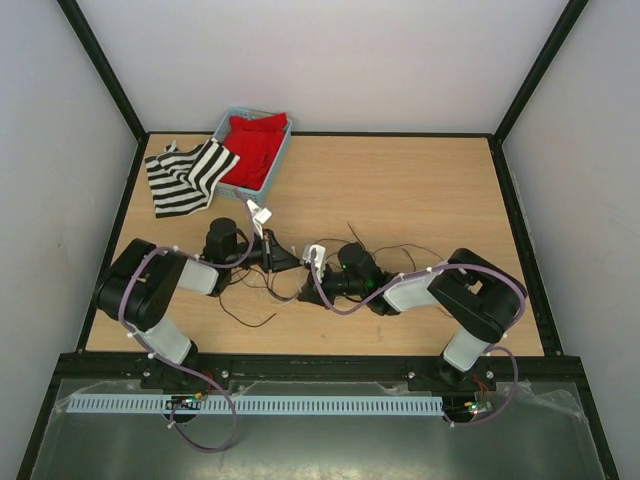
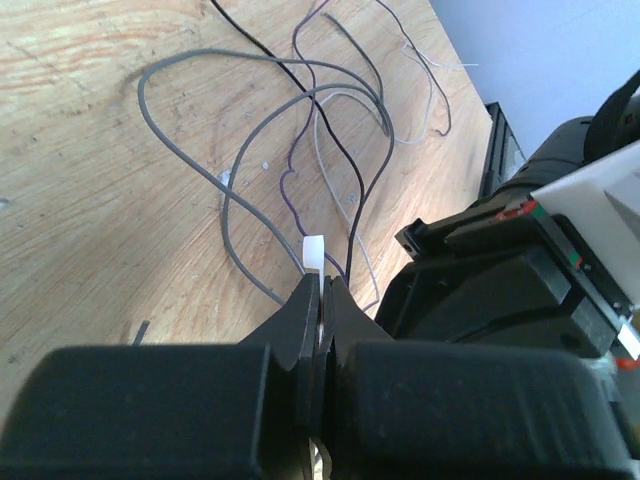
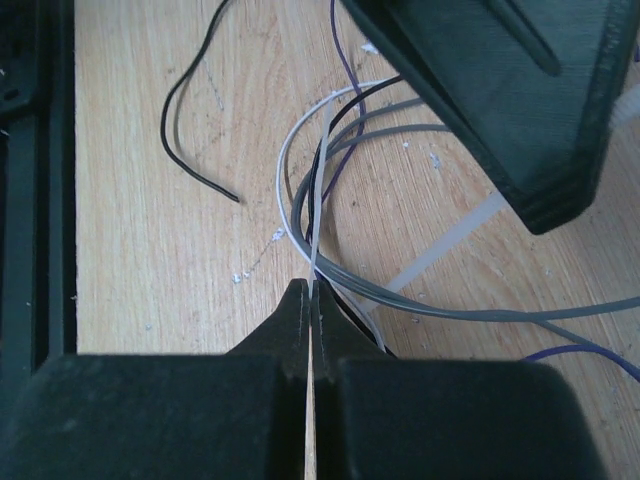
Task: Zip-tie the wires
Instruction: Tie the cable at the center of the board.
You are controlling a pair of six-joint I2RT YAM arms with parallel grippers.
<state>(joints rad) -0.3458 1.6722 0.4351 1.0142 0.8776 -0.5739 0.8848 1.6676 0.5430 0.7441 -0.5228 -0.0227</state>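
Wood-grain worktop carries the wires in loose loops at the middle of the overhead view, between the two arms, and both tools meet right over them. We see the left tool pressed together on a small white tab, which looks like one end of the zip tie. The wires curl away from it toward the top of the left wrist view. The right tool is likewise pinched tight, on a thin pale strip that runs up the centre of the right wrist view among the black, grey and white strands. A clear strap rises off the wood to the right of it; whether it joins the held strip we cannot tell.

We judge the step in hand to be closing the tie round the bundle. To do it well we want every strand inside the loop first, and the black end at upper left of the right wrist view lies apart. Then we draw the two ends apart steadily and in line, low over the wood, so the strip does not slip from the pinch or drag loose strands out.
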